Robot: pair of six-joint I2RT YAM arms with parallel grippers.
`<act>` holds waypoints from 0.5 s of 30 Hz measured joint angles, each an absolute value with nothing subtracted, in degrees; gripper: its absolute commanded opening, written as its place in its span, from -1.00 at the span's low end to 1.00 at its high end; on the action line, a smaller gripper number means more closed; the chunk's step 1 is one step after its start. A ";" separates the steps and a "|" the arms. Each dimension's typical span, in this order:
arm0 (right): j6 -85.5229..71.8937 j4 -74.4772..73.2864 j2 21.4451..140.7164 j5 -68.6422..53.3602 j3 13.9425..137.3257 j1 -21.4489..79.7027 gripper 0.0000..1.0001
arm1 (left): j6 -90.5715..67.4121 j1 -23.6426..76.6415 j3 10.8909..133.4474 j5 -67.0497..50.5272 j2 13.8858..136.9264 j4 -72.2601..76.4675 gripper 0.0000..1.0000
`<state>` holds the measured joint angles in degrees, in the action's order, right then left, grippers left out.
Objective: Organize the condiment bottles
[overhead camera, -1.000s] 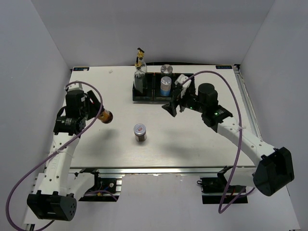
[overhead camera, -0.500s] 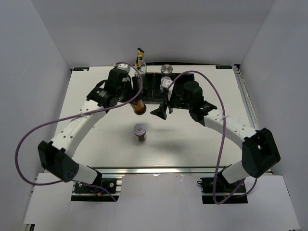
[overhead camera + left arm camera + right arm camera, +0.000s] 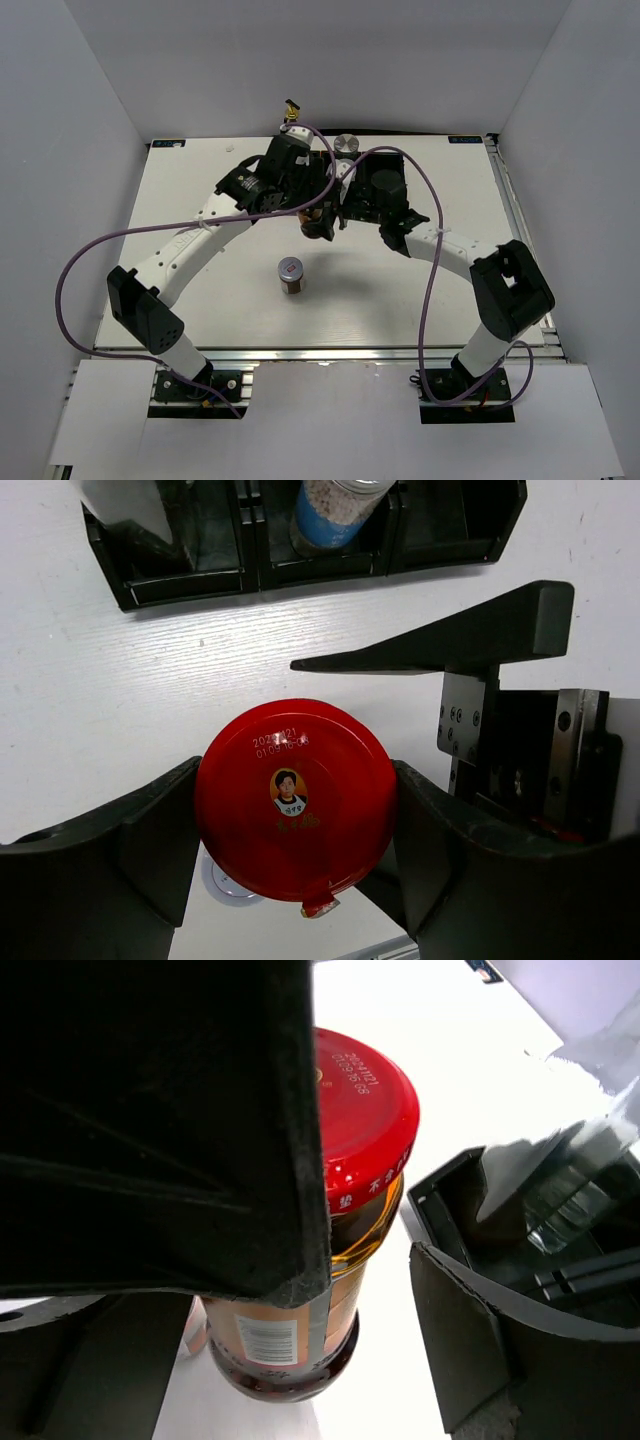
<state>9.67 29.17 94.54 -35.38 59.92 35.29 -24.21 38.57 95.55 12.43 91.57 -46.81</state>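
Observation:
My left gripper (image 3: 295,825) is shut on the red-capped dark jar (image 3: 295,780) and holds it just in front of the black tray (image 3: 180,585). In the top view this gripper (image 3: 315,222) is at the table's middle. My right gripper (image 3: 395,1320) is open, and the jar (image 3: 350,1110) stands close by its fingers, partly hidden by one. It shows in the top view (image 3: 341,214) right of the jar. The blue-labelled shaker (image 3: 330,510) and one clear cruet (image 3: 125,505) stand in the tray. The small brown jar (image 3: 291,274) stands alone on the table.
A second cruet (image 3: 291,115) and the white silver-lidded cylinder (image 3: 346,143) stand behind the tray near the back wall. Both arms cross over the tray's front. White walls enclose the table on three sides.
My left arm swung from the table's left side to the middle, carrying the red-capped jar. My right gripper moved left to meet it in front of the tray.

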 measured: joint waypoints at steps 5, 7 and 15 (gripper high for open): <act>6.81 34.44 95.96 -35.75 59.96 35.29 0.70 | -24.23 39.03 96.47 13.87 91.61 -47.75 -1.00; 5.65 36.12 96.27 -35.77 59.96 35.33 0.67 | -24.25 39.16 96.66 14.41 91.61 -47.70 -1.00; -2.85 49.23 98.50 -34.85 58.08 35.40 0.68 | -25.06 39.27 96.71 15.42 91.61 -47.29 -1.00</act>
<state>-2.85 49.23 98.50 -34.85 58.08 35.40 -25.06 39.27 96.71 15.42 91.61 -47.29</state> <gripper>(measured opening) 0.839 0.771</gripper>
